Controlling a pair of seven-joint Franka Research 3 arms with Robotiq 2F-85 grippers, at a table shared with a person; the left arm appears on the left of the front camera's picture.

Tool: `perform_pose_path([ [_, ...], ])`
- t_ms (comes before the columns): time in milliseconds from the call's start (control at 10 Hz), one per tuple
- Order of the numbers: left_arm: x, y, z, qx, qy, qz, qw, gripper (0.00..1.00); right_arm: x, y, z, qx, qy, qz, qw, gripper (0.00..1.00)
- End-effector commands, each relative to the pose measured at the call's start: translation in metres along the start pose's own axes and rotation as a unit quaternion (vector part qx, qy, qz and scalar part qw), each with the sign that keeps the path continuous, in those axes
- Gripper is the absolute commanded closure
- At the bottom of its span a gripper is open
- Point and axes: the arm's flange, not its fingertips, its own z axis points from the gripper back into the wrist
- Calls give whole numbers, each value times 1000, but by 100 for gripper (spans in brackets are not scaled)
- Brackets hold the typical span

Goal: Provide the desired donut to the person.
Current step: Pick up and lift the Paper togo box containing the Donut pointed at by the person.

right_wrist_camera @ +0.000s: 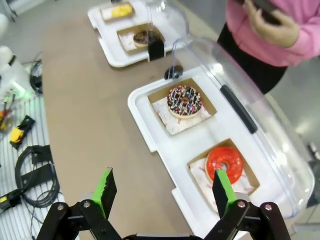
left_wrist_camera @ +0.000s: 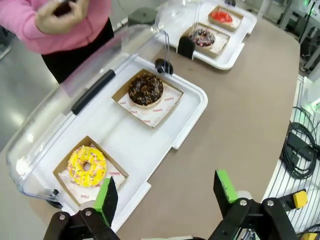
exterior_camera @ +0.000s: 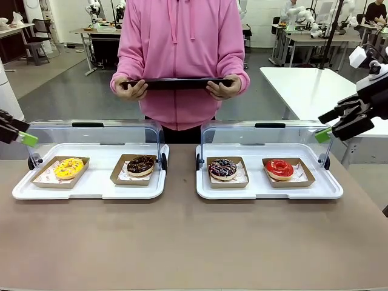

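Left gripper (left_wrist_camera: pixel 166 189) and right gripper (right_wrist_camera: pixel 164 185) fingers spread empty; raised clear lids (exterior_camera: pixel 91 132) stand between donuts (exterior_camera: pixel 140 164) and person (exterior_camera: pixel 182 54).

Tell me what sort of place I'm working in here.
Probably a lab staged as a donut counter: four donuts in lidded display trays, worktables behind the person, loose cables beside the table.

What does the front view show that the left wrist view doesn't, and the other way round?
Front, not left wrist: the whole flat black tray, a hand at each end. Left wrist, not front: coiled black cables beyond the brown table. Both: the open left gripper, the person in a pink hoodie, two white plastic trays, and the yellow sprinkled donut, chocolate-iced donut, dark multicolour-sprinkled donut and red-glazed donut.
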Motion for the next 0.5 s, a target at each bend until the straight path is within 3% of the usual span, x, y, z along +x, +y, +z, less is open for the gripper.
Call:
perform_pose_path([
  [0,-55,-37,-16,3,-56,-12,998,0,1,-11,-9,4,-31,7,999,0],
  [400,-56,-33,-10,23,-82,-1,996,0,-1,-8,-7,-5,-66,4,998,0],
])
